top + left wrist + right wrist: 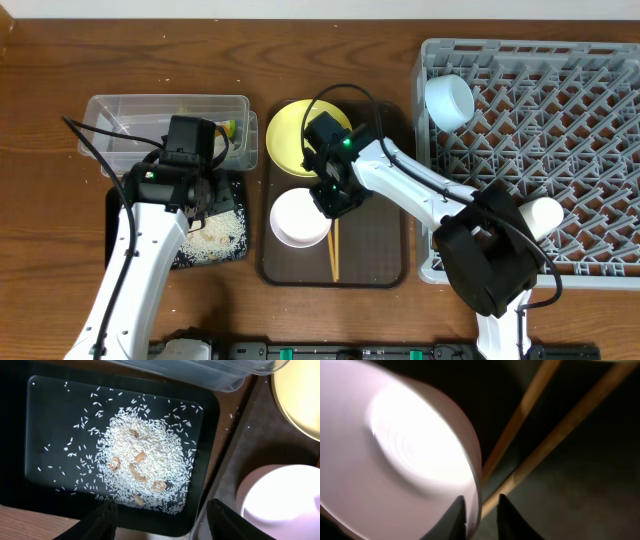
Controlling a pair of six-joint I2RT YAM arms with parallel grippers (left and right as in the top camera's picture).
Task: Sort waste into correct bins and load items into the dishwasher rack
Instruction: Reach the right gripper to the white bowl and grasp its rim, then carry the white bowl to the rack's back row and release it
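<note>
A white bowl (298, 218) stands on the dark-brown serving tray (380, 250), beside a pair of wooden chopsticks (333, 250) and below the yellow plate (290, 135). My right gripper (481, 500) is closing on the white bowl (395, 450) at its rim, one finger inside and one outside, with the chopsticks (560, 425) just past it. My left gripper (162, 510) hangs open and empty over the near edge of the black tray (50, 410), which holds rice scraps (145, 460). In the dishwasher rack (600, 150) are a pale bowl (449, 100) and a small cup (543, 215).
The clear tub (130, 120) sits behind the black tray (230, 260) and holds a green-and-orange wrapper (228, 128). The right arm reaches from the table's front across the rack's left edge and the serving tray. Bare wood lies along the left side and the far edge.
</note>
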